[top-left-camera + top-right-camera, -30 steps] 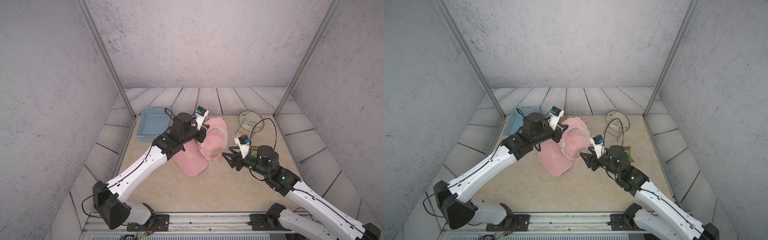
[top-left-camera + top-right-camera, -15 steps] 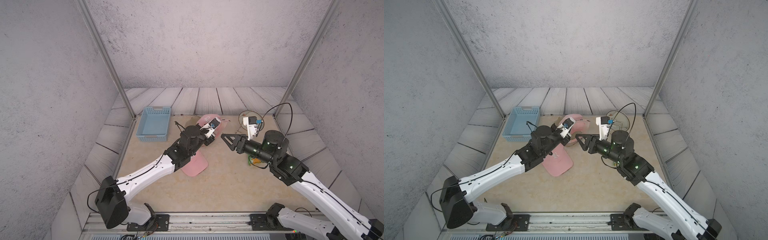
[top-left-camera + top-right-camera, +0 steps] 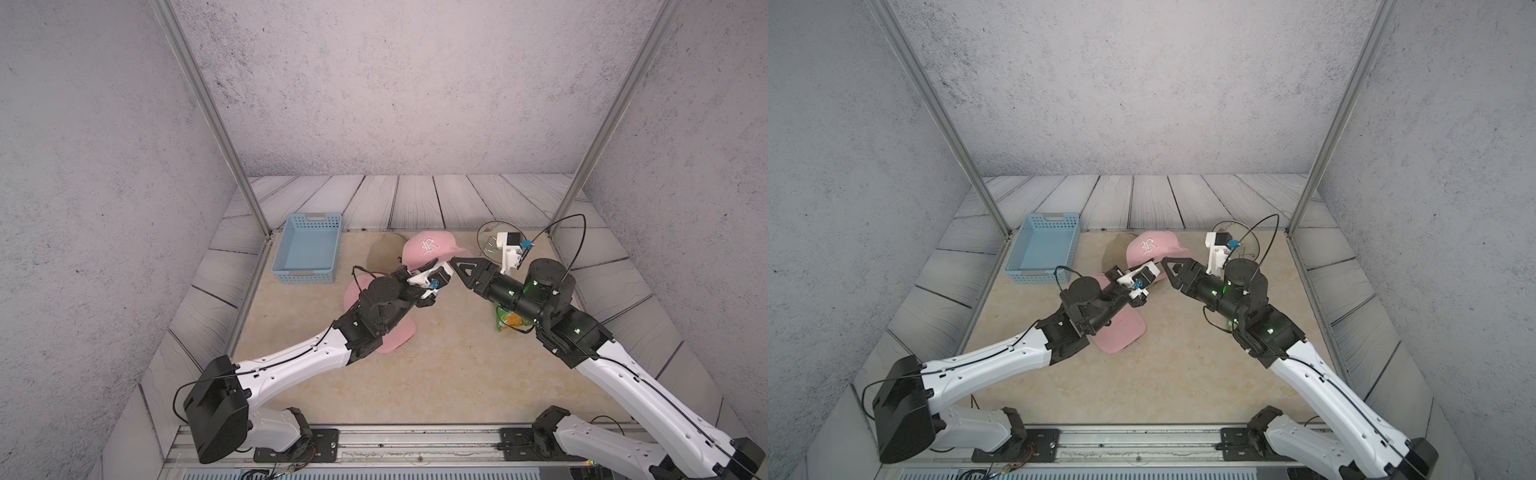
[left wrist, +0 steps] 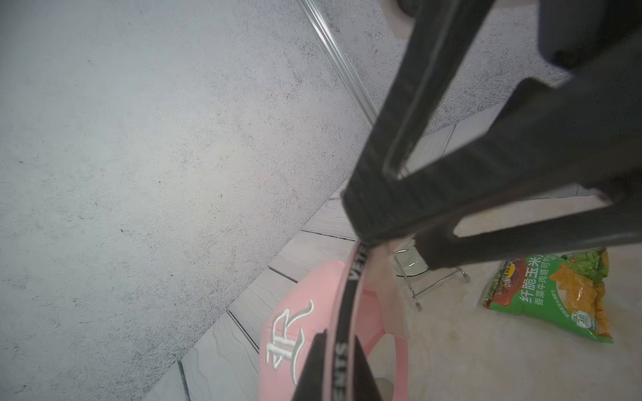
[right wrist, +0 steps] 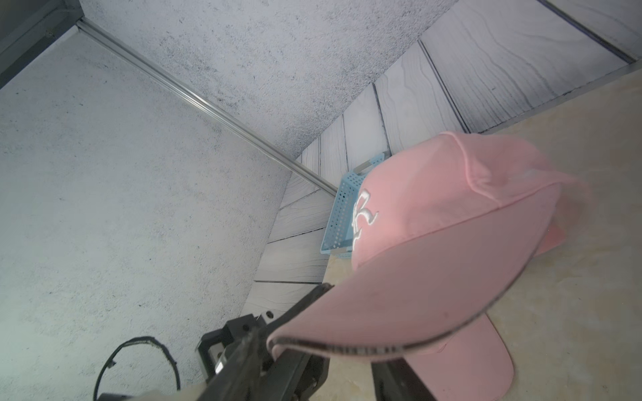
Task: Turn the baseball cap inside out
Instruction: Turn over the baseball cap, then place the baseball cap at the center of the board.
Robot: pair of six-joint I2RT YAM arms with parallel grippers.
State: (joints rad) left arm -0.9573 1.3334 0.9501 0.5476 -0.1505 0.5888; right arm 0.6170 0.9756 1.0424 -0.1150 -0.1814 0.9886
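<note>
The pink baseball cap [image 3: 428, 247] [image 3: 1152, 247] with a white R hangs in the air above the back middle of the table, right side out. My left gripper [image 3: 432, 262] [image 4: 338, 336] is shut on its rim, pinching the black printed edge of the brim. My right gripper [image 3: 455, 262] [image 3: 1165, 261] meets it from the right. In the left wrist view its two fingers [image 4: 357, 215] stand apart with the rim and pink fabric between them. In the right wrist view the cap [image 5: 434, 225] fills the middle and its rim crosses just above my open right gripper [image 5: 342, 368].
A flat pink brim-shaped piece [image 3: 395, 332] lies on the table under my left arm. A blue basket [image 3: 309, 249] stands at the back left. A wire stand with a glass disc [image 3: 490, 243] is at the back right. A green snack bag [image 4: 556, 298] lies under my right arm.
My left gripper has turned the cap in the air. My right arm has swung up and in until its fingertips reached the cap's rim.
</note>
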